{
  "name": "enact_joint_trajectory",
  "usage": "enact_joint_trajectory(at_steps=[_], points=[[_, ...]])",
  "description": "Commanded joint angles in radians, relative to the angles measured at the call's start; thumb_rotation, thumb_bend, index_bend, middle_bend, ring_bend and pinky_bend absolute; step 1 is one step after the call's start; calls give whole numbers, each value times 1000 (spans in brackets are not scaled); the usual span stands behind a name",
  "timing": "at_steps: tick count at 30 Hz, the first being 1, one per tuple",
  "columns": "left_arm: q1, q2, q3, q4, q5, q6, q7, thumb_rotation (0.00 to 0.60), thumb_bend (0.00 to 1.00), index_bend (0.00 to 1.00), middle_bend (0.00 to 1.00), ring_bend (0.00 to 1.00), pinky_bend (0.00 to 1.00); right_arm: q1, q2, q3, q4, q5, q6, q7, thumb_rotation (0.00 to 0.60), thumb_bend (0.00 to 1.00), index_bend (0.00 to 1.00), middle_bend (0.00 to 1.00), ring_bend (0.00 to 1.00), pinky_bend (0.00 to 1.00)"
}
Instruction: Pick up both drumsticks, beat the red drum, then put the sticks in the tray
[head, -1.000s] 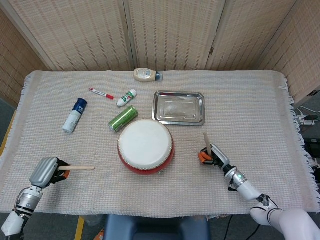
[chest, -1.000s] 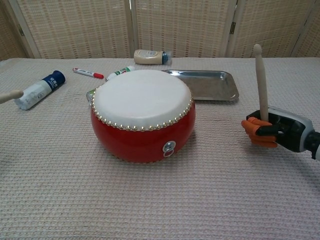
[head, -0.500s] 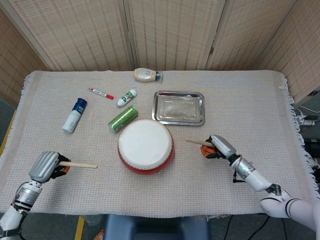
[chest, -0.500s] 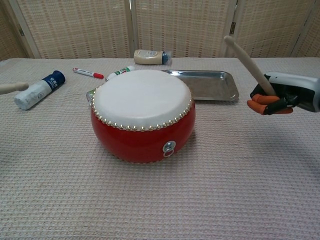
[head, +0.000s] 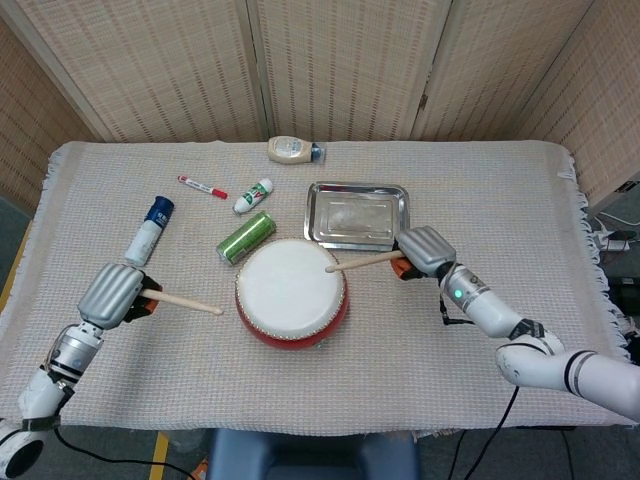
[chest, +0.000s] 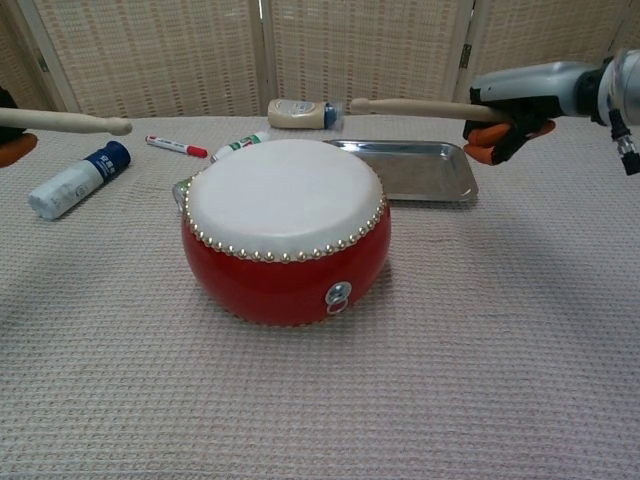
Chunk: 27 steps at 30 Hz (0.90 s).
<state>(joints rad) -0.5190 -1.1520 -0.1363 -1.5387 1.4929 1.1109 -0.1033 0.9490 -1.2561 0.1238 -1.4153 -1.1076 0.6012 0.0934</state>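
The red drum (head: 291, 291) (chest: 286, 232) with its white skin stands at the table's middle front. My right hand (head: 424, 251) (chest: 512, 98) grips a wooden drumstick (head: 364, 262) (chest: 410, 106) to the right of the drum; the stick lies nearly level, with its tip above the drum's right part. My left hand (head: 113, 295) holds the other drumstick (head: 182, 301) (chest: 62, 121), pointing right, its tip a little left of the drum. In the chest view only an orange bit of the left hand shows at the left edge. The steel tray (head: 357, 215) (chest: 418, 169) lies behind the drum.
A green can (head: 246, 238) lies against the drum's far left side. A blue-capped tube (head: 148, 230), a red marker (head: 202, 187), a small white bottle (head: 253, 196) and a cream bottle (head: 293, 150) lie at the back left. Wicker screens stand behind the table.
My right hand rose and moved toward the drum, swinging its stick from upright to level over the skin. My left hand lifted and moved toward the drum with its stick.
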Motion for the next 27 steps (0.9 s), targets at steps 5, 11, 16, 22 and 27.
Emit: enact_joint_trajectory(at_steps=[5,11,16,22,27], points=[[-85,6,-68,-64,-111,-84,149,600,632,1000,1000,1000,1000,164,-87,-77,59,310,-52,-348,600,1000,1000,1000,1000,1000],[-137,-23,-84,-63,-183,-133,252,600,632,1000,1000,1000,1000,251,-114,-177,55,521,15,-560,600,1000,1000,1000,1000,1000],[-167,-98,-86,-15,-233,-123,363,600,631,1000,1000,1000,1000,226,-53,-58,-75,509,97,-450,600,1000,1000,1000,1000,1000],[-197,-244,-73,86,-281,-75,537,600,633,1000,1000,1000,1000,189,51,29,-172,408,98,-343,600,1000,1000,1000,1000,1000],[-221,-334,-50,178,-308,-65,668,600,634,1000,1000,1000,1000,204,60,3,-176,427,73,-383,600,1000,1000,1000,1000,1000]])
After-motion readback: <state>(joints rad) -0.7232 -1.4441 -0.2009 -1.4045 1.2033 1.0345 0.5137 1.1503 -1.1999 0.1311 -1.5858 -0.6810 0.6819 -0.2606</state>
